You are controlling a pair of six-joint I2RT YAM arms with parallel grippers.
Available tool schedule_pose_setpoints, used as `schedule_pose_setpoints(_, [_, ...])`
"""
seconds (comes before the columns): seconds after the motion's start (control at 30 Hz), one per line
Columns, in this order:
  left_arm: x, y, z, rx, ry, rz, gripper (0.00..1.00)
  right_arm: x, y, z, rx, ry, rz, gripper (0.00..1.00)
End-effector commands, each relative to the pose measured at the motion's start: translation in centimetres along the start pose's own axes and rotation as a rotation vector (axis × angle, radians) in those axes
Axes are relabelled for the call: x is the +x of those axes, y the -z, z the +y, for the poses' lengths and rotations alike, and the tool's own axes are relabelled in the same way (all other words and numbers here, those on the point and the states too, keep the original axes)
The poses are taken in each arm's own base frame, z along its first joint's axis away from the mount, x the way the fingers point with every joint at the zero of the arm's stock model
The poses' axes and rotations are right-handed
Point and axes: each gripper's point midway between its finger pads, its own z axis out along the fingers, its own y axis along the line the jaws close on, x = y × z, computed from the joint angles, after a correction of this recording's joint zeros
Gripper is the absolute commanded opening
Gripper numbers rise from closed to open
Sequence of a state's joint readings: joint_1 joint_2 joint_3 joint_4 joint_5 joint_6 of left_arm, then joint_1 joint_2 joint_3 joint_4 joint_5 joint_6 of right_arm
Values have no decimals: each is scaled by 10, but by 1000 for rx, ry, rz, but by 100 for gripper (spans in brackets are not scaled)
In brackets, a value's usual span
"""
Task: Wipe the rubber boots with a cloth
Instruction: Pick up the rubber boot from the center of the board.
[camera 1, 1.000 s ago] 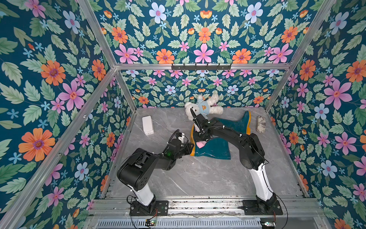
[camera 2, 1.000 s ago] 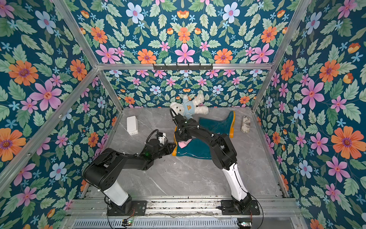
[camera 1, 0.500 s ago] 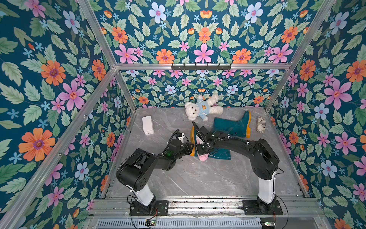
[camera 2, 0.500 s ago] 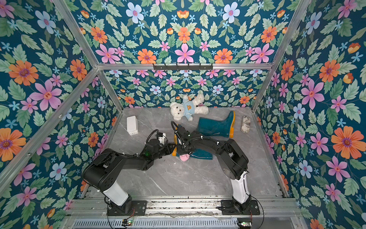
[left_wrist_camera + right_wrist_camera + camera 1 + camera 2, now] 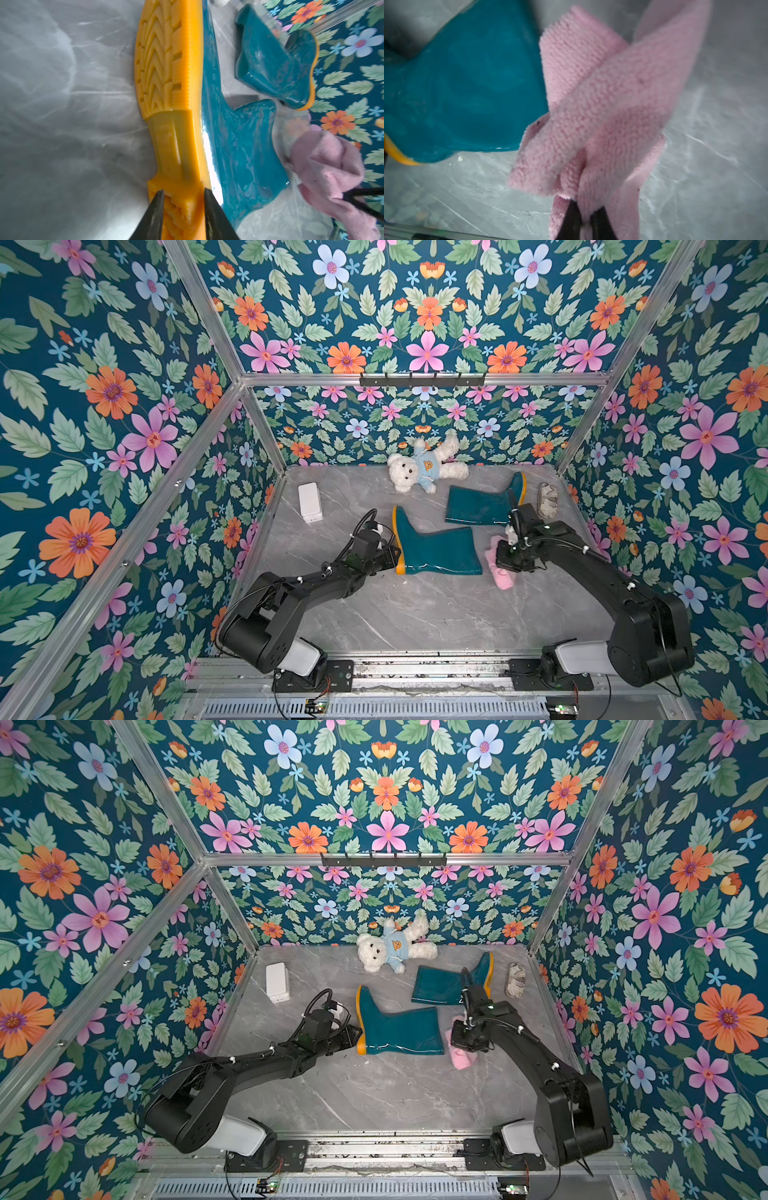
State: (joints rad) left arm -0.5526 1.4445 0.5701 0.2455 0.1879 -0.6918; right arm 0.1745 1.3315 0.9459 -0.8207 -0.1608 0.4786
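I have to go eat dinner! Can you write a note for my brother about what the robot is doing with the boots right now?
The left gripper has its fingers either side of the yellow heel of the near boot; whether they pinch it cannot be told.
The right gripper is shut on the pink cloth, hanging beside that boot's open top.
The far boot lies on its side near the back, no gripper on it.
Done: cloth picked up. How much is wiped cannot be told.
Left: probably wipe both boots.
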Motion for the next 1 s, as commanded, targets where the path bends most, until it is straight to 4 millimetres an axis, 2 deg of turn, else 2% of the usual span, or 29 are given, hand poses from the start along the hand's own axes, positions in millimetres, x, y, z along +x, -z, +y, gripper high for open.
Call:
schedule_pose_setpoints(0.0, [46, 25, 60, -290, -17, 178, 35, -1, 6, -40, 57, -105, -14, 0])
schedule_pose_setpoints(0.13, [31, 43, 61, -335, -32, 124, 38, -9, 8, -68, 99, -185, -39, 0])
schedule_pose_setpoints(0.27, [27, 52, 70, -394, -56, 106, 40, -16, 1, -75, 140, -201, -45, 0])
schedule_pose_setpoints(0.37, [28, 52, 77, -433, -80, 118, 41, -19, -16, -79, 155, -214, -26, 0])
schedule_pose_setpoints(0.57, [20, 45, 78, -463, -117, 123, 43, -24, -49, -84, 168, -229, 25, 0])
schedule_pose_setpoints(0.6, [17, 45, 77, -470, -124, 121, 43, -25, -52, -81, 154, -229, 38, 12])
schedule_pose_setpoints(0.63, [14, 45, 77, -481, -135, 119, 44, -25, -54, -77, 131, -225, 49, 40])
schedule_pose_setpoints(0.67, [9, 46, 76, -494, -148, 114, 45, -26, -53, -72, 112, -218, 47, 58])
schedule_pose_setpoints(0.73, [0, 48, 77, -535, -176, 110, 48, -28, -47, -68, 105, -198, 28, 77])
schedule_pose_setpoints(0.83, [-12, 53, 82, -617, -201, 104, 55, -31, -27, -62, 91, -170, -19, 88])
schedule_pose_setpoints(0.9, [-16, 55, 84, -655, -210, 115, 57, -35, -10, -57, 77, -153, -59, 99])
schedule_pose_setpoints(0.97, [-22, 59, 86, -687, -209, 103, 62, -37, 10, -51, 53, -138, -96, 99])
